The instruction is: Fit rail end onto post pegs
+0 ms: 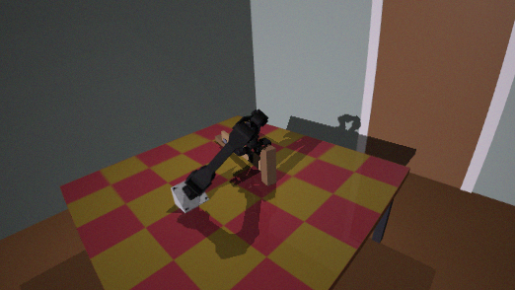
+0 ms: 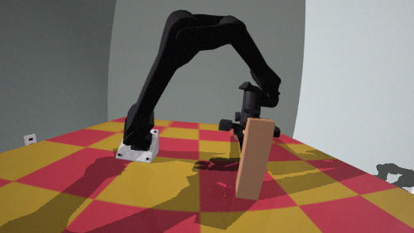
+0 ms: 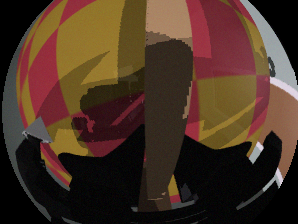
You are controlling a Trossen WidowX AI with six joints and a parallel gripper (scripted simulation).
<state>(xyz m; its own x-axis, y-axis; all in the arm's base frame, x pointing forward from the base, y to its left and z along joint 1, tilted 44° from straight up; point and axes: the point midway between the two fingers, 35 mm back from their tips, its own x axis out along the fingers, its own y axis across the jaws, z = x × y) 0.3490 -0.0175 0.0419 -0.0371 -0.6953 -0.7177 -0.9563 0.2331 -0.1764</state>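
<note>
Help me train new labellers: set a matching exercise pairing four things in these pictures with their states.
Things:
1. short tan wooden post
2. long brown wooden rail
3. grey metal base block
4. black claw

States:
a. shut
b. stands on end on the checked table
c. carries the foot of the black arm
d. gripped from both sides

Pairs: 1-b, 2-d, 3-c, 4-a.

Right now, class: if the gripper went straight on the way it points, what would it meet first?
Probably the rail it is already shut on: the gripper points downward behind the post, and below the rail lies the table. Depth is unclear.
</note>
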